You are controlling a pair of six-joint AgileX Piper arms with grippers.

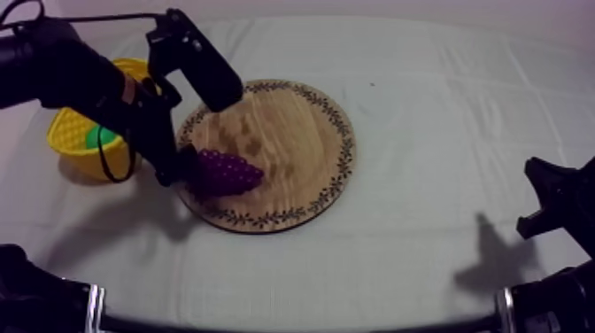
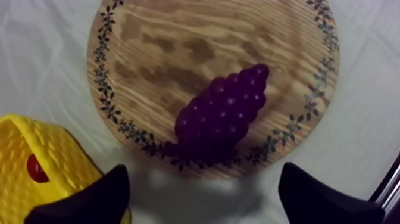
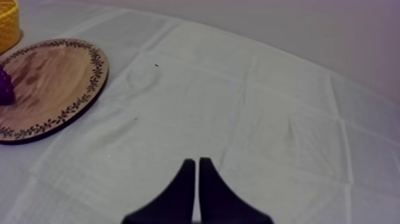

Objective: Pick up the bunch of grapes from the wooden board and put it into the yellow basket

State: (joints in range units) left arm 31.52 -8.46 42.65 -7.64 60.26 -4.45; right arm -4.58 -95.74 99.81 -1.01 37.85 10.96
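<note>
A purple bunch of grapes lies on the round wooden board, near its front left rim. My left arm reaches in from the upper left. Its gripper hangs at the board's left rim, close to the thick end of the grapes. In the left wrist view the grapes lie on the board ahead of my left gripper, whose fingers stand wide apart and open with nothing between them. The yellow basket stands left of the board. My right gripper is shut on nothing, over bare cloth.
Inside the basket lie a small red fruit and something green. My right arm rests low at the table's right side. The right wrist view has the board and the basket's edge far off.
</note>
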